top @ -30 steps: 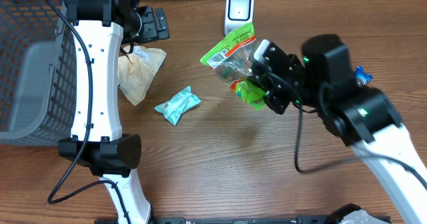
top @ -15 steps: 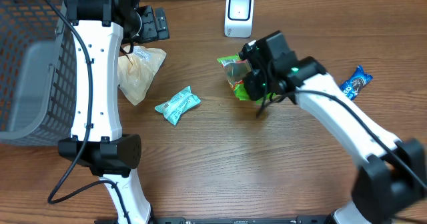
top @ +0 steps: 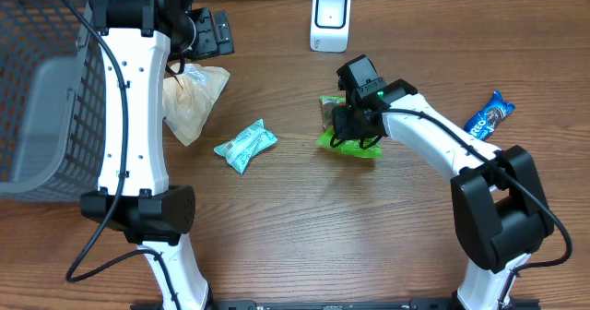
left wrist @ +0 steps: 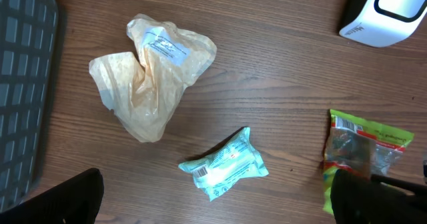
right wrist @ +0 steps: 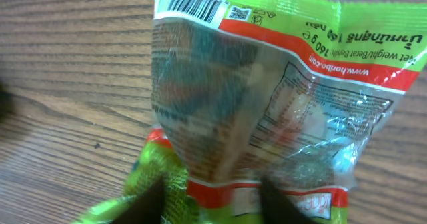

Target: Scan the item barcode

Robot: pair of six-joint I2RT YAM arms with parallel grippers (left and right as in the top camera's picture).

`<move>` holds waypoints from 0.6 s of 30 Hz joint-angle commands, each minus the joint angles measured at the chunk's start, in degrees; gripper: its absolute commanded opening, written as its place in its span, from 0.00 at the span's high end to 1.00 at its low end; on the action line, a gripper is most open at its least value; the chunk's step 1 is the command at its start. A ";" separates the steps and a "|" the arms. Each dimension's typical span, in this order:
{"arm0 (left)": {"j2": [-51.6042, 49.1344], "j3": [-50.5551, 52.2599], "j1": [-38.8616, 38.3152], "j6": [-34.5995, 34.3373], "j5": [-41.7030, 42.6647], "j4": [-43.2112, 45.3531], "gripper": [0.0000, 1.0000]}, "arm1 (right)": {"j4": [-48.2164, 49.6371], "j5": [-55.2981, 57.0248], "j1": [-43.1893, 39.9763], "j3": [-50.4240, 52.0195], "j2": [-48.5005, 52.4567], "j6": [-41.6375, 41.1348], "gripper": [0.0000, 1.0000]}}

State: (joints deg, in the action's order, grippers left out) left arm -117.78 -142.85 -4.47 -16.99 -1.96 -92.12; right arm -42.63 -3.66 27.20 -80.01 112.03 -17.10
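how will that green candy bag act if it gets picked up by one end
The green candy bag is probably floppy: its thin clear film looks wrinkled and would likely sag from a pinch. The glossy film may be slippery. The loose contents seen through it could shift, so it may swing rather than roll.

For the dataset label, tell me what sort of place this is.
Probably a mock shop checkout on a wooden table: a white barcode scanner stands at the far edge, a grey plastic basket sits to one side, and packaged goods such as a green snack bag lie on the wood.
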 commanded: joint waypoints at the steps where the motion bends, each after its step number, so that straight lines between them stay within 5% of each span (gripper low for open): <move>1: 0.87 0.35 -0.04 0.26 0.07 0.04 0.00 | -0.13 -2.69 -0.17 -2.05 -1.05 -3.54 0.23; 7: 0.87 0.35 -0.04 0.26 0.07 0.04 0.00 | -3.23 -7.63 -5.92 -6.14 -1.88 -1.88 0.01; 18: 0.87 0.35 -0.04 0.26 0.07 0.04 0.00 | -2.32 -23.28 -16.70 -5.40 2.82 13.90 0.00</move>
State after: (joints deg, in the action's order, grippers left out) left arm -117.78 -142.85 -4.47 -16.99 -1.98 -92.14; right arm -45.39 -17.80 10.81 -85.17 112.20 -10.13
